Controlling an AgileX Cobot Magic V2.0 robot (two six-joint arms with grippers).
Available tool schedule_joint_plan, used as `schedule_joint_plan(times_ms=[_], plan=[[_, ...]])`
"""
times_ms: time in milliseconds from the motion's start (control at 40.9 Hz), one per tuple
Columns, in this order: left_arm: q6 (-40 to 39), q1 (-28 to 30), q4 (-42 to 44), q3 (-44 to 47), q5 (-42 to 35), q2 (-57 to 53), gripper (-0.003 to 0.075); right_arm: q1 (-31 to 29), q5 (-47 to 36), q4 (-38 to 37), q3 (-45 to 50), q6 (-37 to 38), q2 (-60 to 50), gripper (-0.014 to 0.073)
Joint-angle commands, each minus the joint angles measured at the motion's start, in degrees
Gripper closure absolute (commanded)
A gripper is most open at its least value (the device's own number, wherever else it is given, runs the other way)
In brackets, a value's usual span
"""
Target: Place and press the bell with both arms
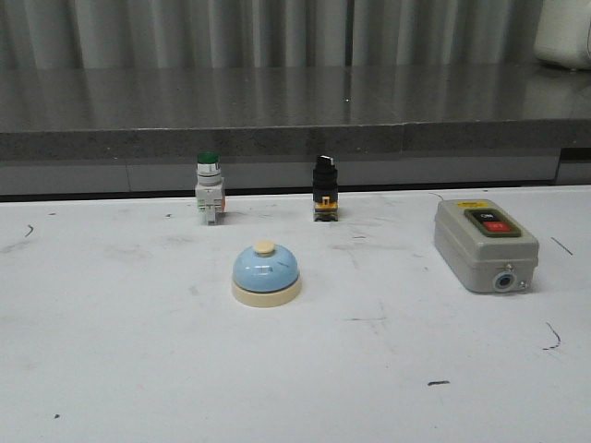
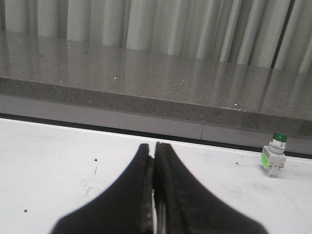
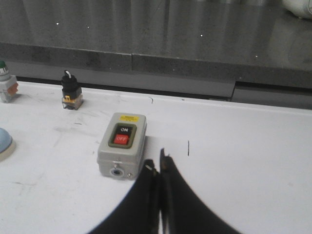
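Glossy light-blue dome bell (image 1: 266, 274) with cream base and button sits on scuffed white table (image 1: 111, 369). Left gripper (image 2: 153, 161) and right gripper (image 3: 159, 168) are closed, empty.

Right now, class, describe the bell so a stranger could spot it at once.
On the white table, in front of two small upright switches, sits the bell. It is the only dome: light blue, on a cream round base, with a cream button on top.
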Motion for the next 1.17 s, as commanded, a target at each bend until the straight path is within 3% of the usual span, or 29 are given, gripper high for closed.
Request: schedule_joint_plan(times_ms=[0,98,318,1150], plan=[[-0.57,0.11,0.02,1.26,-4.98,-0.33,0.0740,-1.76,-7.70,-0.90,3.69,-0.20,-3.02,0.0655],[-0.57,0.11,0.02,1.26,-4.98,-0.33,0.0740,-3.62,-7.70,-0.90,8.81,-0.20,-7.39,0.0655],[-0.57,0.11,0.02,1.26,-4.98,-0.33,0.0740,-4.26,0.42,-0.90,8.77,-0.20,-15.89,0.0655],[-0.57,0.11,0.02,1.26,-4.98,-0.33,0.0740,-4.19,-0.11,-0.90,8.77,-0.20,-15.20,0.0655]])
